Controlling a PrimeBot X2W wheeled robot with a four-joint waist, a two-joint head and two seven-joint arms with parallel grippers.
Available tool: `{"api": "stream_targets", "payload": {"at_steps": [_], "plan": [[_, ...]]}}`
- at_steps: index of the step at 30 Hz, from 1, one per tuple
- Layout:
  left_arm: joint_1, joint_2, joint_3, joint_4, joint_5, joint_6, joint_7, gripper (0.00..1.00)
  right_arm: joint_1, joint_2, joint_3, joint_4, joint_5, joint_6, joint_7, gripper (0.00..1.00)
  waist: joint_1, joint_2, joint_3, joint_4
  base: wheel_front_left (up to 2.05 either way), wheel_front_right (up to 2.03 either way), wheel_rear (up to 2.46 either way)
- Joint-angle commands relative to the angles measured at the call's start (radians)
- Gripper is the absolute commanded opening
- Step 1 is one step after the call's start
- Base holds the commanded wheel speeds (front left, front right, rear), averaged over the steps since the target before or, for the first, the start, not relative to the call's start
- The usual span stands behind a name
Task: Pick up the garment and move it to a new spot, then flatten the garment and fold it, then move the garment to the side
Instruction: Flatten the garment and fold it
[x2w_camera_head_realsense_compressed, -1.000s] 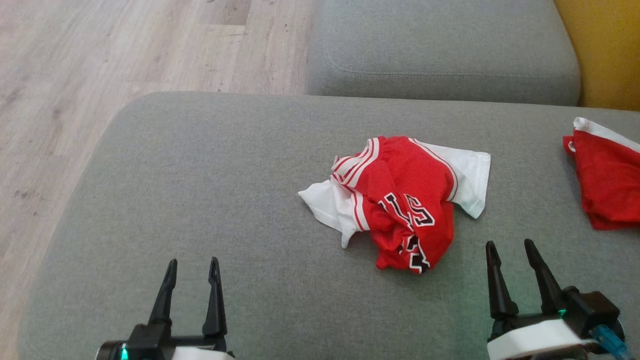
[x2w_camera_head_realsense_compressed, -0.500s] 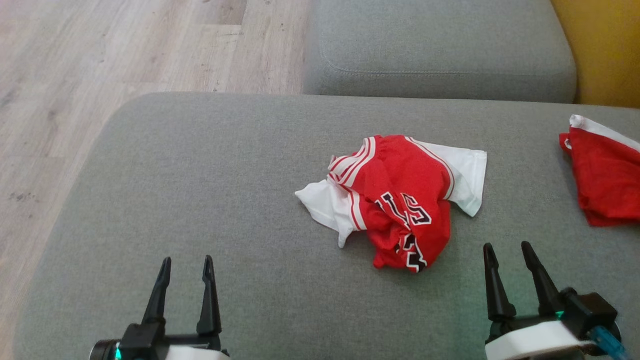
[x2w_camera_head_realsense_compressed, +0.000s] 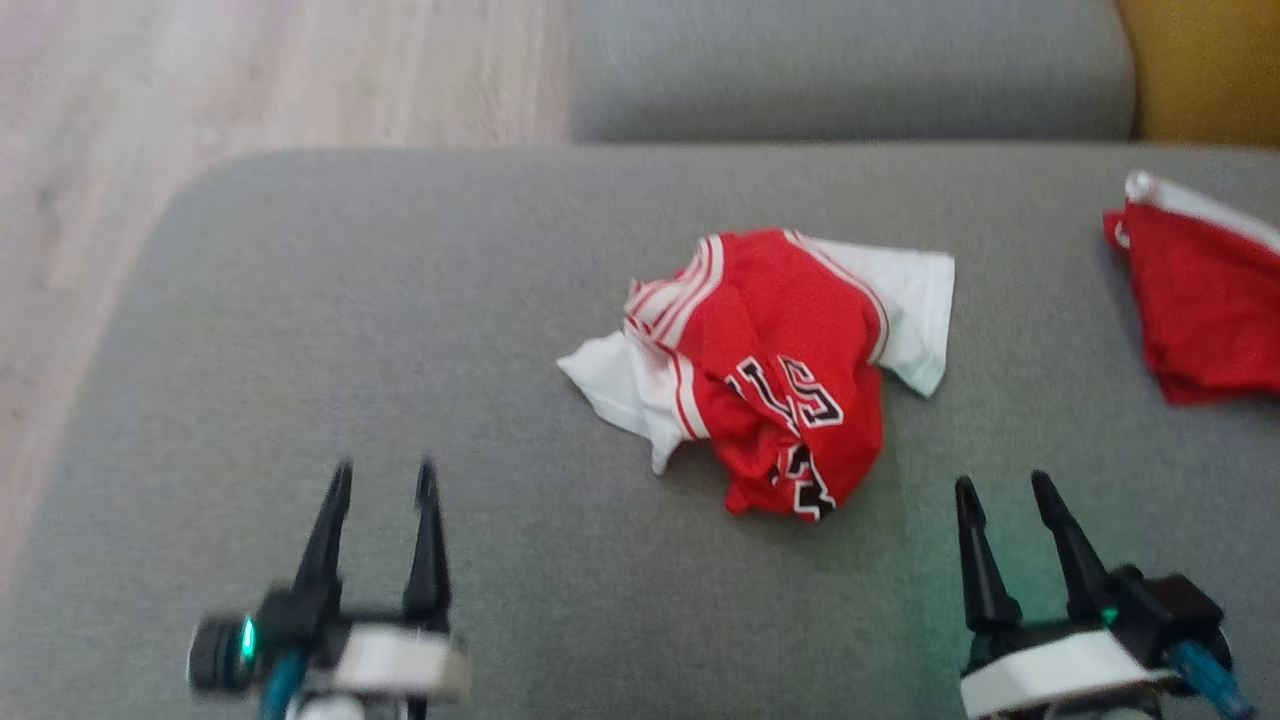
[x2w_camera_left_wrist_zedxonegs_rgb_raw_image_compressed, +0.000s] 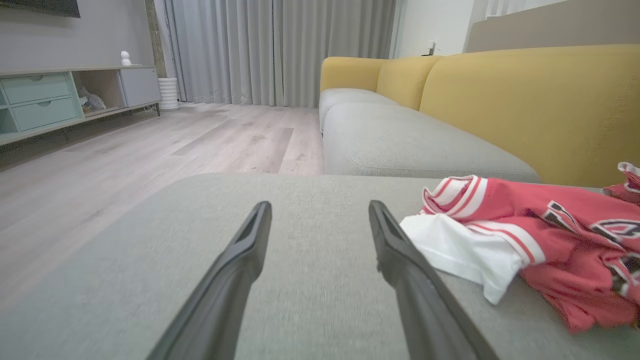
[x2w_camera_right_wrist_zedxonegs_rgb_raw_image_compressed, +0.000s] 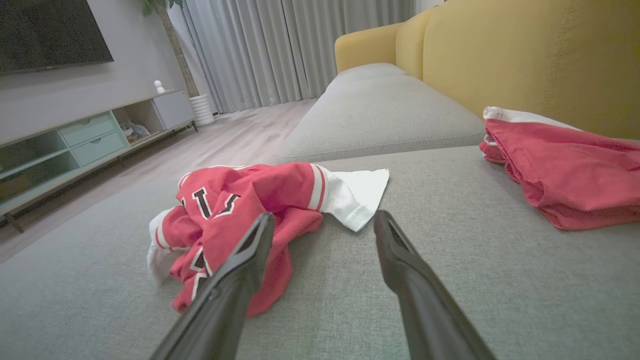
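Grey sofa seat (x2w_camera_head_realsense_compressed: 300, 350) has the crumpled garment (x2w_camera_head_realsense_compressed: 780, 350) lying mid-cushion, ungrasped; left tool (x2w_camera_head_realsense_compressed: 385, 470) and right tool (x2w_camera_head_realsense_compressed: 1002, 485) hover wide open, empty, so pickup, flattening, folding and moving aside are all left.

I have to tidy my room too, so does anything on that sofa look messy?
Yes. The red and white shirt lies crumpled in a heap in the middle of the grey sofa seat, its lettering folded over itself. Another red garment sits bunched near the right edge. Nothing looks torn or spilled.
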Motion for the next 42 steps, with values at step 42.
{"api": "stream_targets", "payload": {"at_steps": [42], "plan": [[-1.082,-0.004,-0.397,0.702,-0.225,-0.162,0.243,1.0,-0.278,-0.006,0.098,-0.065,-0.018,-0.002,-0.003,1.0,0.0,-0.0001,0.462,-0.293,0.0,0.0,0.0]]}}
